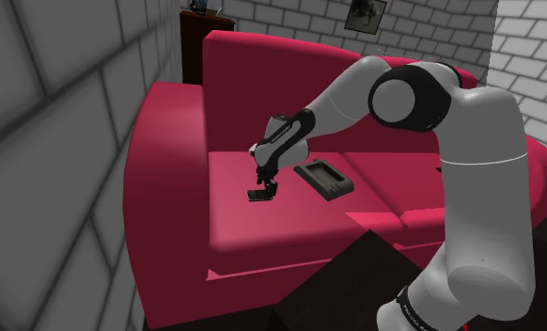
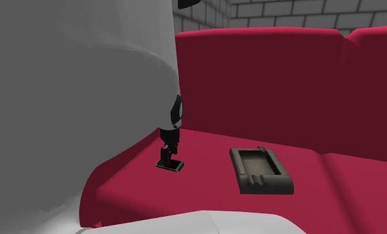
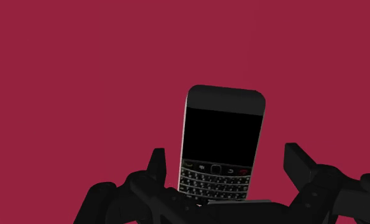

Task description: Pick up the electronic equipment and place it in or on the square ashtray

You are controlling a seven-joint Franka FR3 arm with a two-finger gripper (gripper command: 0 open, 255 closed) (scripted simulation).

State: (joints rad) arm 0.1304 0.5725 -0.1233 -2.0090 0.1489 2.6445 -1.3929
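The all-black two-finger gripper (image 1: 265, 184) hangs just over the small black slab phone with a dark screen and a button keypad (image 3: 222, 143), which lies flat on the seat cushion of the crimson sofa (image 1: 253, 230), left of centre in the shoulder view. In the wrist view its fingers (image 3: 157, 168) stand apart on either side of the phone's keypad end, and a strip of cushion shows between each one and the case, so nothing is clasped yet.

The step in hand looks to be the grasp. Done well, the fingers would sink until their tips reach the cushion, stay square to the phone's long edges, then close on its long sides. The case is thin and smooth with rounded corners, so a shallow or skewed pinch could let it pivot or slide out. The soft cushion probably gives a little, which helps the tips get low.

The dark grey square ashtray with a raised, notched rim (image 2: 260, 170) sits near the phone on the same cushion, right of centre in the second exterior view. Its shallow flat well looks big enough for the phone.
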